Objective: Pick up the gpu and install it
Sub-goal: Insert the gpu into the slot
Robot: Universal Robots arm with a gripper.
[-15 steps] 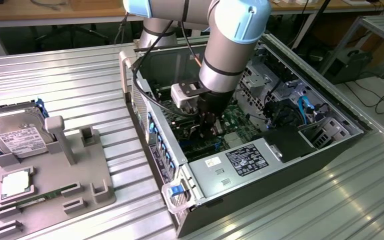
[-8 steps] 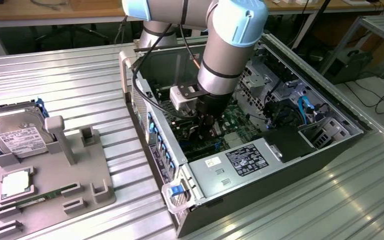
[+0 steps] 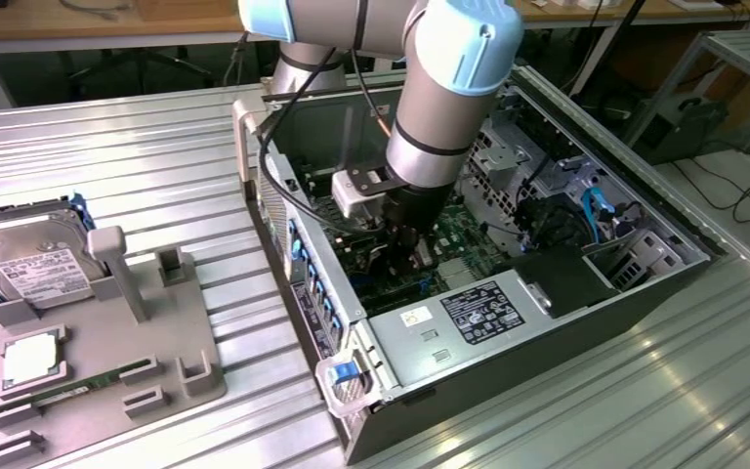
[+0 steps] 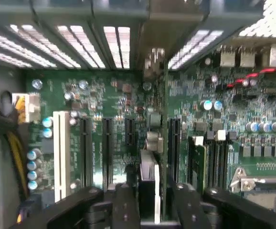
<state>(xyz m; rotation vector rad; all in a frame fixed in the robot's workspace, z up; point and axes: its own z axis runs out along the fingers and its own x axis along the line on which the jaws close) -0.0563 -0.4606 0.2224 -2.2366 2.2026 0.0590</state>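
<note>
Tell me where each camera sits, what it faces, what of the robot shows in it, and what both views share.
Exterior view: off the arm, high up, looking down at the open PC case on a slatted metal table; the arm reaches into the case.
Wrist view: on the wrist inside the case, facing the motherboard up close; the tool straddles the gpu, seen edge-on over the slots.
Shared: the green motherboard and the tool inside the case.
</note>
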